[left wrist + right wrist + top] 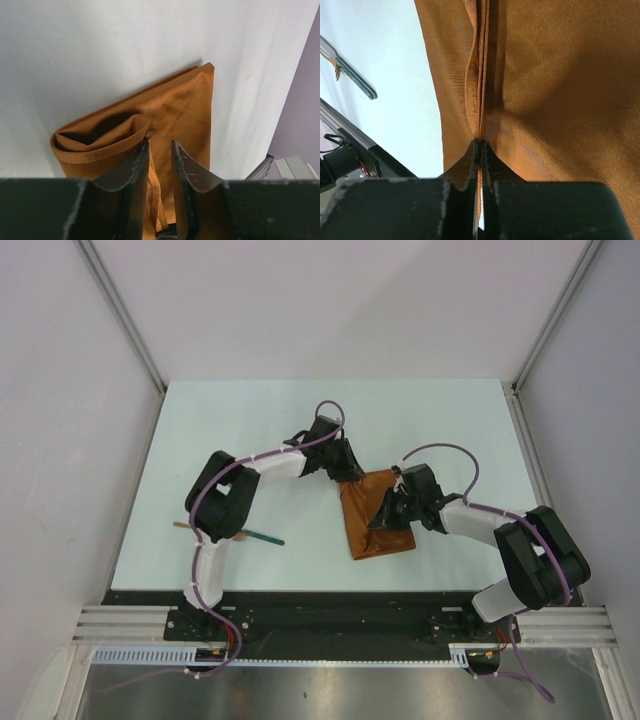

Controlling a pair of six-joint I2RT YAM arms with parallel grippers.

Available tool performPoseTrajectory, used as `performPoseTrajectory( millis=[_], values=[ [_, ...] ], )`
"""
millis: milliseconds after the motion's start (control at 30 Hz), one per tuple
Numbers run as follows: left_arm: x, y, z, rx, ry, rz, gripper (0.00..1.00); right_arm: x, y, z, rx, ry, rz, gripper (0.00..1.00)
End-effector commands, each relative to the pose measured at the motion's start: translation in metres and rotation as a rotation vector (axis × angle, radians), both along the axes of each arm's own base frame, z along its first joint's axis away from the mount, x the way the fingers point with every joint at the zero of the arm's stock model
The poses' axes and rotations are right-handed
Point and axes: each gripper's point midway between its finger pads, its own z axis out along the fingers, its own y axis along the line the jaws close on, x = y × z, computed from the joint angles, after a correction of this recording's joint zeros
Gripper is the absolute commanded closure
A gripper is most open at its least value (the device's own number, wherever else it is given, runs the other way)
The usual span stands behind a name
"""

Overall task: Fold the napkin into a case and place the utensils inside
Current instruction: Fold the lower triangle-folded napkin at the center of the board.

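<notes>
The rust-orange napkin (372,496) lies folded into a layered strip at the table's middle. In the left wrist view the napkin (185,100) has one end curled open in a loose roll. My left gripper (347,471) is at its far-left corner; in its own view the gripper (160,143) has its jaws slightly apart with a hem of cloth loose between them. My right gripper (384,519) is shut on the napkin's layered edge (481,100), pinching it at the fingertips (480,143). A teal-handled utensil (262,537) lies left of the napkin, also in the right wrist view (355,80). A pale wooden utensil (181,525) is mostly hidden by my left arm.
The pale table (250,420) is walled by white panels with metal posts (125,315). A black rail (330,605) runs along the near edge by the arm bases. The left forearm (225,505) lies over the utensils' area.
</notes>
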Motion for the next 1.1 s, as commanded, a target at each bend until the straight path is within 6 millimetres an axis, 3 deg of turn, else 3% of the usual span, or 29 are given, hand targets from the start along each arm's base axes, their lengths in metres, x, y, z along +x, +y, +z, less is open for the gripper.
performPoseTrajectory(
  millis=[0,833,933,1067],
  values=[
    [0.003,-0.013,0.010,-0.022,-0.015,-0.005,0.71,0.002,0.000,0.010,0.027,-0.036,0.002,1.00],
    [0.000,-0.022,-0.012,-0.031,0.020,-0.019,0.71,0.003,-0.014,-0.003,0.010,-0.013,-0.007,0.98],
    [-0.001,-0.023,-0.013,-0.031,0.019,-0.023,0.71,0.007,-0.020,0.002,-0.005,-0.024,-0.003,0.89],
    [-0.002,-0.023,-0.015,-0.029,0.022,-0.027,0.71,0.011,-0.027,0.025,-0.069,-0.068,0.013,0.68]
  ],
)
